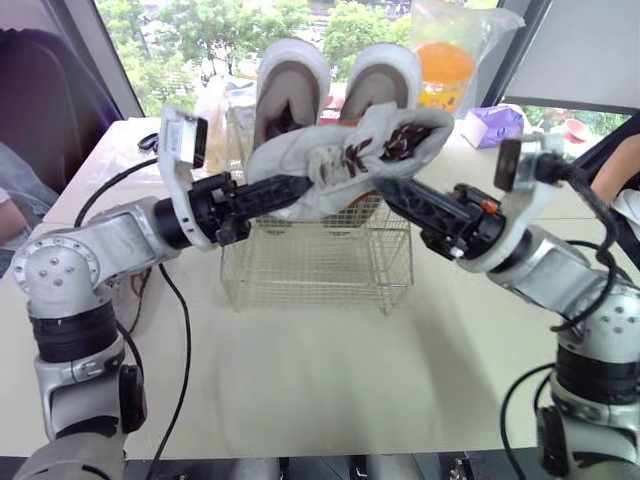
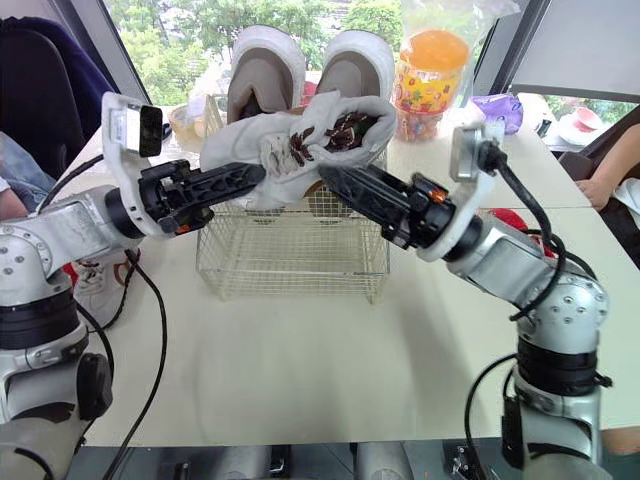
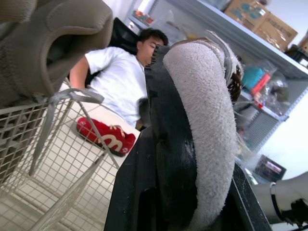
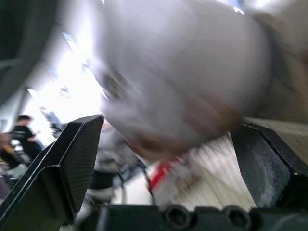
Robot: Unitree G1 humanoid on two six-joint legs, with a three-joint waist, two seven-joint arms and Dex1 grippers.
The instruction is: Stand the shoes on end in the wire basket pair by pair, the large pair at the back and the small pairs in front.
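The wire basket (image 1: 320, 272) stands mid-table. A large grey-and-white pair (image 1: 292, 88) stands on end against its back wall. A small white shoe with brown laces (image 1: 345, 158) hangs level over the basket's front half. My left gripper (image 1: 288, 192) is shut on its left end; in the left wrist view a black finger (image 3: 168, 144) presses the shoe's white fabric (image 3: 207, 130). From the right, my right gripper (image 1: 392, 196) reaches under the shoe's other end. It is open, its fingers (image 4: 77, 154) spread wide, and the blurred shoe (image 4: 183, 82) lies just ahead of them.
A red shoe (image 2: 510, 218) lies on the table right of the basket. Another shoe (image 2: 95, 285) sits by my left arm. A bagged orange-lidded jar (image 1: 445, 65) and a purple box (image 1: 495, 125) stand behind. A person's arm (image 1: 615, 175) rests at the right edge.
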